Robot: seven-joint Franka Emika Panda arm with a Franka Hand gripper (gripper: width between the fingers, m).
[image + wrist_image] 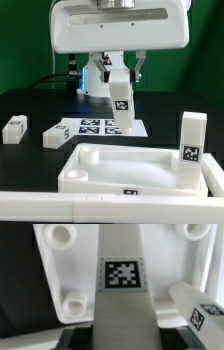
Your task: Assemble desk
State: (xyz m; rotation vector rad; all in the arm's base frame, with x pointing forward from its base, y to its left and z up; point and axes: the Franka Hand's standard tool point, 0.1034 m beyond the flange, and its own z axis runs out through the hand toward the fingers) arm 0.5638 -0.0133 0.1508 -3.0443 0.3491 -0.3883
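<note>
We see the pincer [118, 86] clamped on the held leg [120, 106], gripping its upper part, so the jaws stand narrow on that block; the held leg hangs a little tilted in the air, above the far part of the tabletop panel [100, 158] and in front of the marker board [88, 127]; in the wrist view the held leg [122, 308] runs straight out from between the jaws, with the tabletop panel [45, 274] under it

The held leg is a white block with a black-and-white square marker on its face; the tabletop panel is white, rectangular and rimmed like a shallow tray, and lies flat on the black table [30, 100] on the near side; round sockets [75, 305] show at its corners

Inside that rim, the standing leg [192, 145] is upright at the end towards the exterior view's right, its marker facing us; whether it sits in a socket we cannot tell

On the exterior view's left, the first loose leg [14, 128] and the second loose leg [55, 133] lie on the table, apart from each other and from the tabletop panel; a long white bar [60, 208] lies just beside the panel's near edge
</note>
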